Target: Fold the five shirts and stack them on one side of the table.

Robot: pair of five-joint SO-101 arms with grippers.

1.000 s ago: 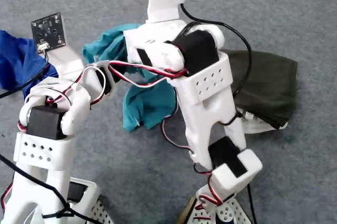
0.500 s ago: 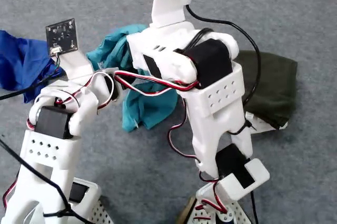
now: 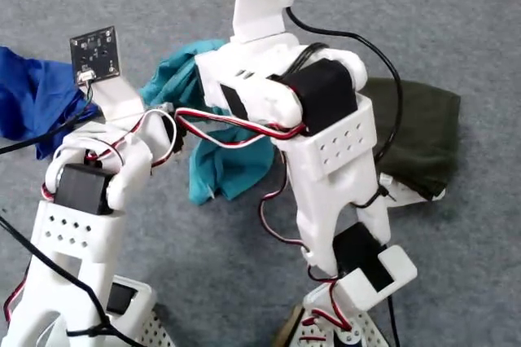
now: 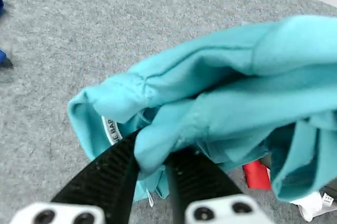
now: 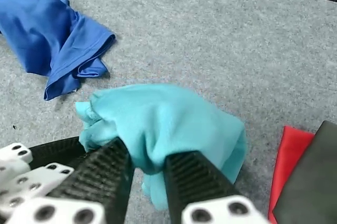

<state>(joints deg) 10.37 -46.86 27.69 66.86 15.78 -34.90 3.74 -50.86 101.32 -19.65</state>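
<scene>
Teal shirt point(image 3: 232, 164) was bunched and lifted mid-table. Blue shirt point(image 3: 28, 98) lay crumpled at the left edge. Dark green shirt point(image 3: 419, 131) lay folded at right, possibly atop a white one point(image 3: 407, 192).

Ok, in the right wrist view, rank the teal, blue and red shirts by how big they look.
1-2. teal shirt and blue shirt: hard to rank by size; teal is nearer the camera, so unsure.
3. red shirt, a partly covered sliver.

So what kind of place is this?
Probably a robot lab or workshop: two white robot arms at a grey table, with a teal shirt, a blue shirt and a dark green shirt to fold.
</scene>
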